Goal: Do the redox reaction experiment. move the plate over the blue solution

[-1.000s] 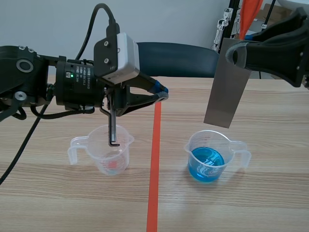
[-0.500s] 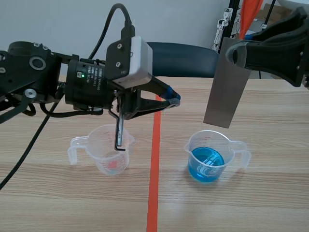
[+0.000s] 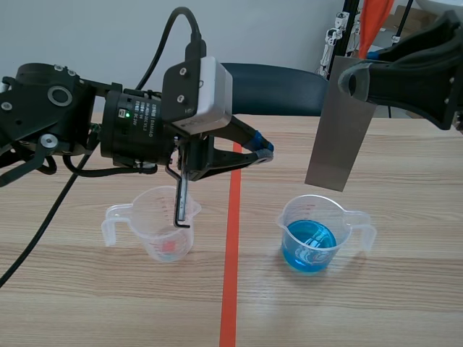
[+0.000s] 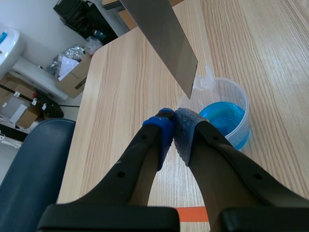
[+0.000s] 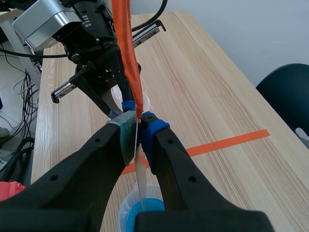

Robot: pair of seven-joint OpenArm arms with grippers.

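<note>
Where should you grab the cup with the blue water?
By its handle, coming level from the right arm's side, where it sticks out. The cup stands upright and open with liquid inside, so a side pinch should avoid spills.

Over the last second the left arm, entering from the left of the frame, has slid rightward toward the centre. Its white camera box (image 3: 199,90) and the left gripper (image 3: 262,150) both sit further right and a little lower than before, with most of that shift made in the first half second and only a slight drift since. The thin dark rod (image 3: 180,202) hanging beneath the arm has travelled with it: its hooked lower end was over the middle of the clear measuring cup (image 3: 163,228) at lower left and is now at the cup's right-hand rim.
</note>
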